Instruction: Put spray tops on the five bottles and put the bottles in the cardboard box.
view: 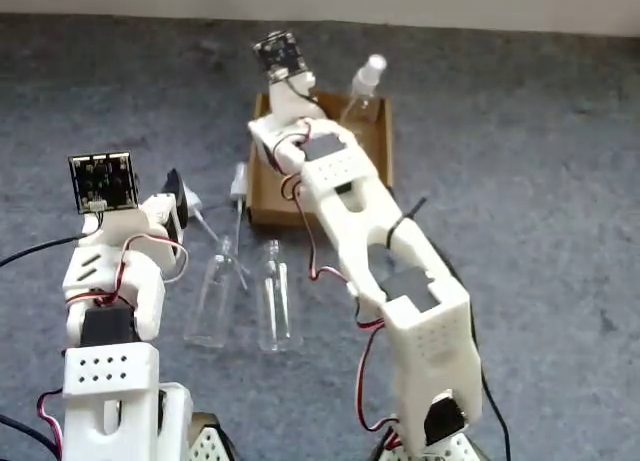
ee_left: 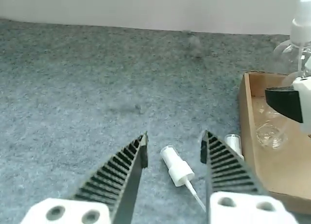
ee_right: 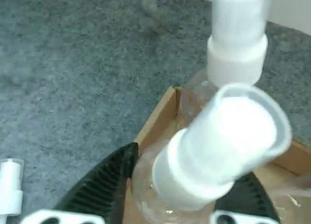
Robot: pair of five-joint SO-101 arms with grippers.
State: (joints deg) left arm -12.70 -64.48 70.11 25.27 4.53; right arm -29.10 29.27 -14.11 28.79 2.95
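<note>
My left gripper [ee_left: 175, 136] is open and low over the carpet, with a white spray top [ee_left: 177, 165] lying between its fingers. In the high view that spray top [view: 192, 198] sits by the left gripper [view: 180, 203]. My right gripper [ee_right: 180, 195] is shut on a clear bottle with a spray top [ee_right: 218, 151], held over the cardboard box [view: 377, 141]. A second capped bottle [view: 365, 86] stands at the box's far corner. Two uncapped clear bottles [view: 213, 301] [view: 277, 301] lie side by side on the carpet between the arms.
Another spray top [view: 238, 186] lies just outside the box's near-left wall, and shows as a spray top [ee_left: 233, 144] beside the box wall [ee_left: 245, 122]. A clear bottle [ee_left: 269, 134] lies inside the box. Grey carpet spreads open to the far left and right.
</note>
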